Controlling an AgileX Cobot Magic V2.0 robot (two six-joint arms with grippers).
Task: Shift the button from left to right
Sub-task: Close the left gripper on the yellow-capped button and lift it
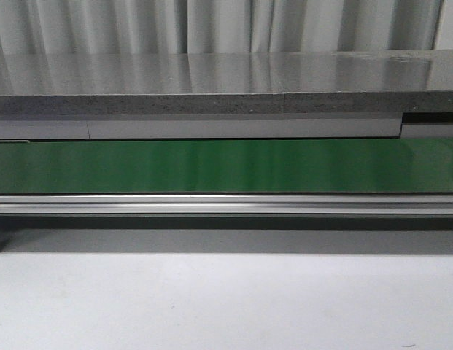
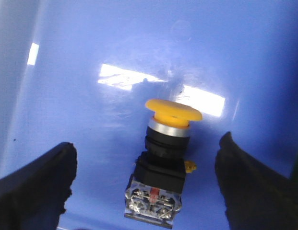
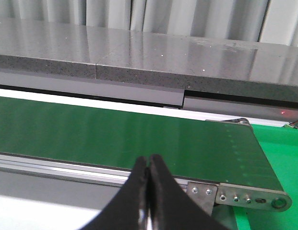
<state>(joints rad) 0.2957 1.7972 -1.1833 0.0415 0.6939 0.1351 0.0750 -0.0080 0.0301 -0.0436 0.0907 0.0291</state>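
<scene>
Straddling the button [image 2: 160, 167]: left gripper [image 2: 146, 184] spread wide, fingers at 9 and 3, cap pointing 12; right gripper [image 3: 148, 189] pressed together, away facing the belt [image 3: 115, 139].

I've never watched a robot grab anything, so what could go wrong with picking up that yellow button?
The button lies tilted on a glossy blue surface, so it may slide or roll when the open left hand closes. Its rounded yellow cap could slip from the fingers. The right hand is shut, unready to receive.
</scene>
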